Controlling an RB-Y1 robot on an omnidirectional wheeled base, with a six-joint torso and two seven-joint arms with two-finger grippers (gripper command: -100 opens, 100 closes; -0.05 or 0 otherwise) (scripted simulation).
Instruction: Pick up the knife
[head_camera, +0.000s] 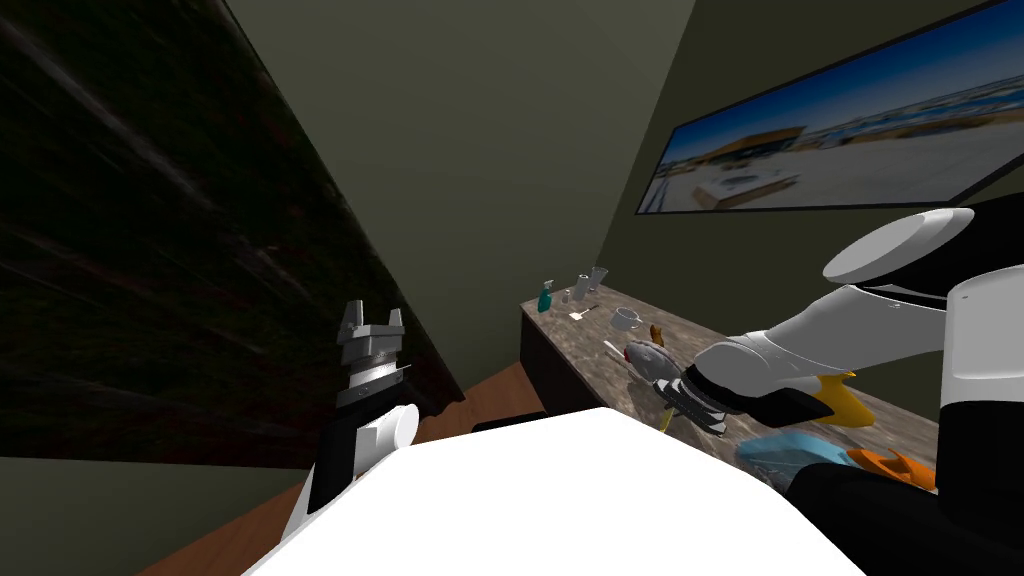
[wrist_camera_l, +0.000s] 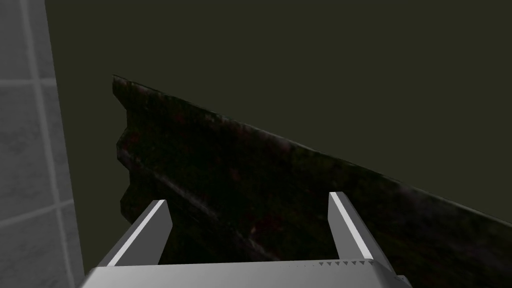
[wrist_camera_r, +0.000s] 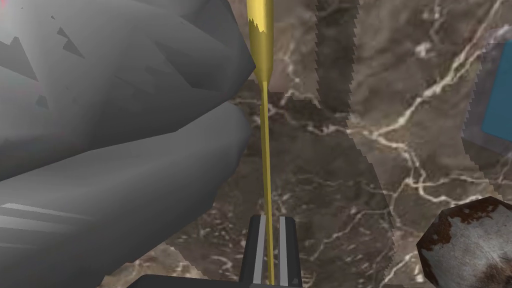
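Note:
The knife (wrist_camera_r: 266, 130) is thin and gold, seen edge-on, with a thicker gold handle at its far end. My right gripper (wrist_camera_r: 270, 250) is shut on its near end, both fingers pressing its flat sides, over the brown marbled counter (wrist_camera_r: 400, 165). In the head view the right gripper (head_camera: 690, 402) hangs low over the counter (head_camera: 590, 340) and a yellow sliver of the knife (head_camera: 665, 421) sticks out below it. My left gripper (head_camera: 372, 325) is raised at the left beside a dark patterned curtain, open (wrist_camera_l: 250, 215) and holding nothing.
A big grey lumpy object (wrist_camera_r: 115, 125) lies close beside the knife. A rusty metal piece (wrist_camera_r: 465, 242) and a blue thing (wrist_camera_r: 500, 110) sit on the other side. The counter also holds a white cup (head_camera: 626, 319), a teal bottle (head_camera: 545, 297), and yellow (head_camera: 840, 400) and orange (head_camera: 890, 466) items.

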